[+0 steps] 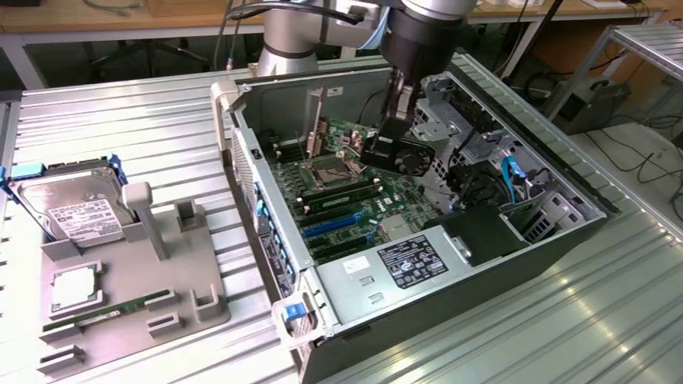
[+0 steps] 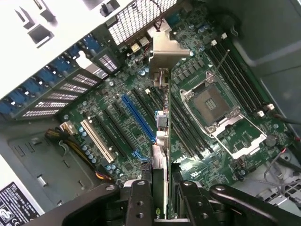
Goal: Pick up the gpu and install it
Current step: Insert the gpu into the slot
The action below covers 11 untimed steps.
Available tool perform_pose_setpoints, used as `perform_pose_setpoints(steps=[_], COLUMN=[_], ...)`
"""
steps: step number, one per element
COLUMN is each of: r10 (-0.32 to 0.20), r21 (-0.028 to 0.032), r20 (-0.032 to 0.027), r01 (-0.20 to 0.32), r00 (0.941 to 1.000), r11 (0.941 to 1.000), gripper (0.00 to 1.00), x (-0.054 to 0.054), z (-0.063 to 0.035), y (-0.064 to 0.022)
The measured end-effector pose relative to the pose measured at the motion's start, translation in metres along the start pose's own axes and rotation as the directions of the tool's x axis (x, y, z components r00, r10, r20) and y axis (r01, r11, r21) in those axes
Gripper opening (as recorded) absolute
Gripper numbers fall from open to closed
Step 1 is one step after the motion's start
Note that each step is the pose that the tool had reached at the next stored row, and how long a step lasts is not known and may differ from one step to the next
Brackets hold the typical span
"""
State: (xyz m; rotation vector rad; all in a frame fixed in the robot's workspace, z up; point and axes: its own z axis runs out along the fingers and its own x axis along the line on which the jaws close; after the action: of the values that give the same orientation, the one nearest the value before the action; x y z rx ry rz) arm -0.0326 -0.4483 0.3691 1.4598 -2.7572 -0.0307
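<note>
My gripper (image 1: 382,148) is inside the open computer case (image 1: 243,172), shut on the gpu (image 1: 411,160). The gpu is a dark card whose round black fan faces the exterior view's front. In the wrist view the gpu (image 2: 161,146) is edge-on between my fingers (image 2: 138,202), running away from me to its silver end bracket (image 2: 164,52) near the case's rear wall. It hangs over the green motherboard (image 2: 117,132), between the long blue slot (image 2: 138,117) and the open processor socket (image 2: 214,106). I cannot tell whether its lower edge touches a slot.
On the exterior view's left, a grey fixture tray (image 1: 160,272) holds a hard drive (image 1: 75,208), a processor (image 1: 75,286) and a green memory stick (image 1: 107,310). Inside the case are a labelled power supply (image 1: 411,260), drive cages (image 1: 469,120) and cables (image 1: 513,172).
</note>
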Motion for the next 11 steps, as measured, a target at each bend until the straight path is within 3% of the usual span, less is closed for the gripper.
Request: perform_pose_setpoints(steps=[6,11], r10=[-0.082,-0.147], r21=[0.0036,0.0065], r20=[0.0028,0.005], r01=[0.082,0.147], r00=[0.9966,0.9891], r11=[0.9966,0.989], gripper=[0.26,0.26], x=[-0.0001,-0.0001], z=[0.0031,0.0055], y=[-0.0001,-0.0001])
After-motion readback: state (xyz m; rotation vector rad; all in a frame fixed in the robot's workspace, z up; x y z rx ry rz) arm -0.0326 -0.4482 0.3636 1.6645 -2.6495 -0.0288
